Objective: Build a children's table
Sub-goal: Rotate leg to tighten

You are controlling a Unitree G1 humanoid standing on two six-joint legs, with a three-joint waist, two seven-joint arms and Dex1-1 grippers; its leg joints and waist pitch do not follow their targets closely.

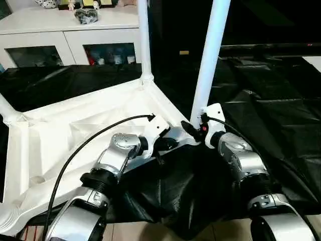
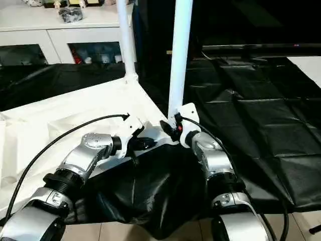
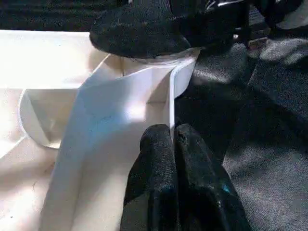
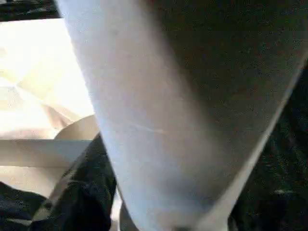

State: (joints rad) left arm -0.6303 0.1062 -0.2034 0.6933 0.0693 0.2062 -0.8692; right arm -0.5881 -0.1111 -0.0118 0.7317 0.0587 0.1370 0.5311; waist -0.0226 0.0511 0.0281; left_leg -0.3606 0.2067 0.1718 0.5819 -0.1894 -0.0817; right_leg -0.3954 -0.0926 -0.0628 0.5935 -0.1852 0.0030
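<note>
**Seating the near-corner leg**

My right gripper clasps the leg just above the tabletop socket, at my one o'clock. My left gripper, pinched closed, steadies the rim. I'd push straight down, keeping it upright.

This looks like a lived-in home room: a white cabinet with glass doors stands against the back wall, small trinkets and toys behind its panes and ornaments on top, a tiled floor shows below, and a black sheet covers the work surface
</note>
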